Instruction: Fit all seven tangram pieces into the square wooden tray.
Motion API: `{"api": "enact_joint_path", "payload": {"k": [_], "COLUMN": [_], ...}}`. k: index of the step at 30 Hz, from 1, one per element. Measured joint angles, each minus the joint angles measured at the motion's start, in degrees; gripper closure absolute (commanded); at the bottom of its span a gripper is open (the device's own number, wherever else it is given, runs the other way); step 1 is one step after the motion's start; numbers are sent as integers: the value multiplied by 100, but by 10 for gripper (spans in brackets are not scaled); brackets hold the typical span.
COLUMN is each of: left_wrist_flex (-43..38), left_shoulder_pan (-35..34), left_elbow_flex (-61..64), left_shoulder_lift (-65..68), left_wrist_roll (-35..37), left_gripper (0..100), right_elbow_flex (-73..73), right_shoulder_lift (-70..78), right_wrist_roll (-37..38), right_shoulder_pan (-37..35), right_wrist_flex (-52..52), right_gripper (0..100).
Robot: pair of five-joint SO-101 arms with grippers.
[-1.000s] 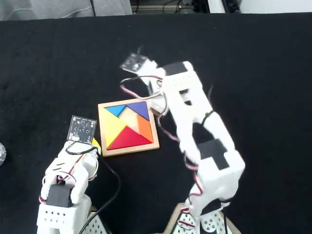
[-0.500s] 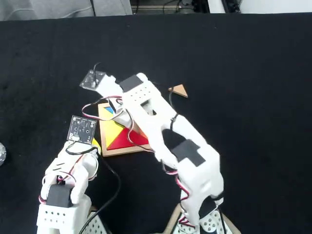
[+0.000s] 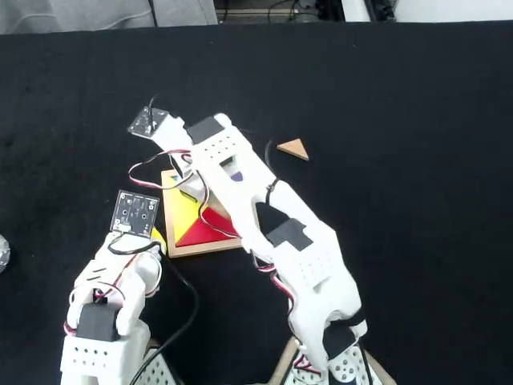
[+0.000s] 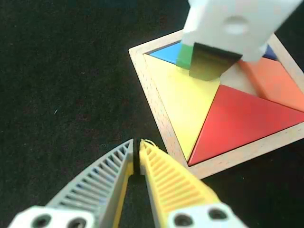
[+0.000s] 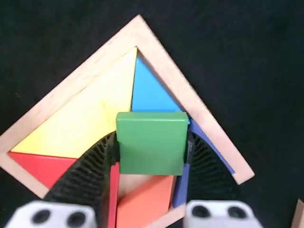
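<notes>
Right arm: it swung leftward in the last second, from the far right corner of the wooden tray (image 3: 208,247) to above its middle.
Right tool (image 5: 150,148): clamped on the green square (image 5: 151,135), one finger against each side.
Green square: it was held over the bare wood patch between the blue triangle (image 5: 149,95), yellow triangle (image 5: 85,118) and orange piece (image 5: 142,202) — whether it touched the tray floor could not be told.
Small triangle (image 3: 293,148): uncovered by the swing, it lay on the counter (image 3: 401,120), well apart from the tray.
Left tool (image 4: 137,143): fingers together and empty, unmoved just beside the tray's near left corner.
Seated pieces: unchanged.
Meaning: the carry looked done and the square's placing was the step in hand. Its edges probably needed squaring to the gap, and the small triangle was left to fetch afterwards.
</notes>
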Motion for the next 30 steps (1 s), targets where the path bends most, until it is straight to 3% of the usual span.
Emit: {"api": "enact_joint_path", "payload": {"k": [9,17,20,23,26,30], "left_wrist_flex": [0,0,0,0,0,0], "left_shoulder_pan": [0,0,0,0,0,0], "left_elbow_flex": [0,0,0,0,0,0], "left_shoulder_lift": [0,0,0,0,0,0], "left_wrist_roll": [0,0,0,0,0,0], "left_gripper": [967,967,967,967,967,967], "right_elbow_flex": [-26,-35,-53,-237,-325,-334], "right_shoulder_lift": [0,0,0,0,0,35], "right_wrist_roll": [-9,-9,-9,-9,-9,-9], "right_shoulder_pan": [0,0,0,0,0,0], "right_wrist_flex": [290,290,360,615,651,211], "right_gripper": [714,706,783,988,943,989]}}
